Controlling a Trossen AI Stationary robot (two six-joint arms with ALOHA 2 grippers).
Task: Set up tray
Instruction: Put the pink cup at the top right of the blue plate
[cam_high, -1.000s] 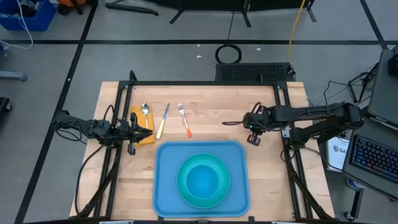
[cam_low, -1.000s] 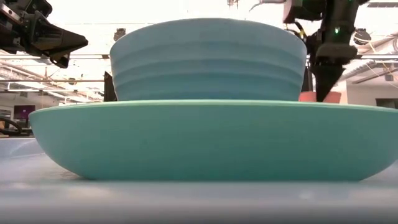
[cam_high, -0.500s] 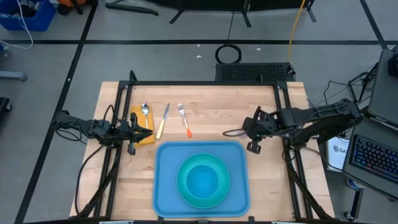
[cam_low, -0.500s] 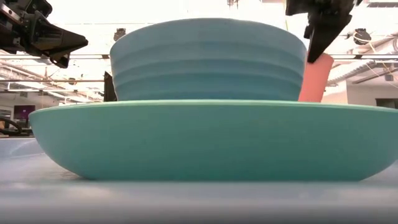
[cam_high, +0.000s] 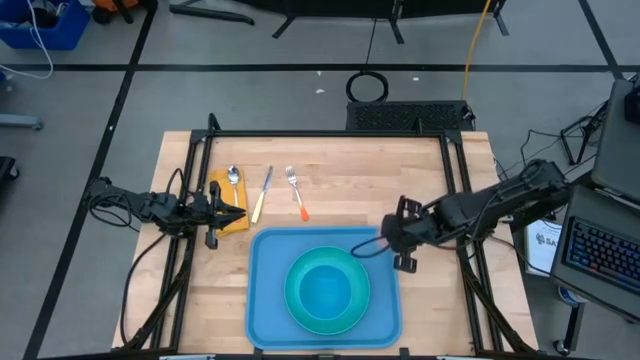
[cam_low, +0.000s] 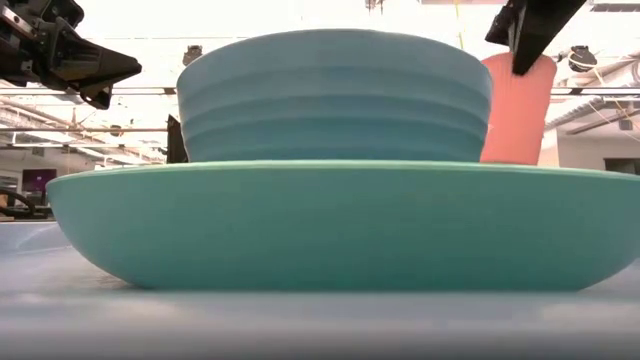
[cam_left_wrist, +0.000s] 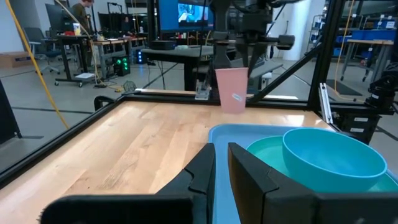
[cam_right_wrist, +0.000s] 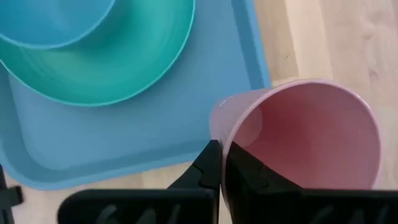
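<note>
The light-blue tray (cam_high: 265, 300) lies at the table's near middle. On it rests a turquoise plate (cam_high: 296, 300) with a blue bowl (cam_high: 326, 290) inside. My right gripper (cam_high: 382, 245) is above the tray's far right corner, shut on a pink cup (cam_right_wrist: 305, 134). The cup also shows in the left wrist view (cam_left_wrist: 231, 90) and behind the bowl in the low view (cam_low: 515, 110). My left gripper (cam_high: 235, 215) waits at the table's left, fingers close together, nothing between them. My right gripper pinches the cup's wall at the rim (cam_right_wrist: 214, 121), one finger (cam_right_wrist: 208, 165) outside and the other inside the cup. The fingers come steeply from above, slanting from the table's right. The cup hangs mouth up, nearly upright, clear of the tray and table.
Far left on the wood lie a spoon (cam_high: 232, 176) on a yellow napkin (cam_high: 226, 192), a knife (cam_high: 262, 193) and an orange-handled fork (cam_high: 295, 190). A black frame (cam_high: 330, 133) borders the table. Bare wood shows to the right of the tray.
My right gripper has carried the pink cup up and toward the table's near edge, a little leftward, from the right of the table to above the tray's far right corner. It rolled somewhat on the way and stayed shut on the cup.
</note>
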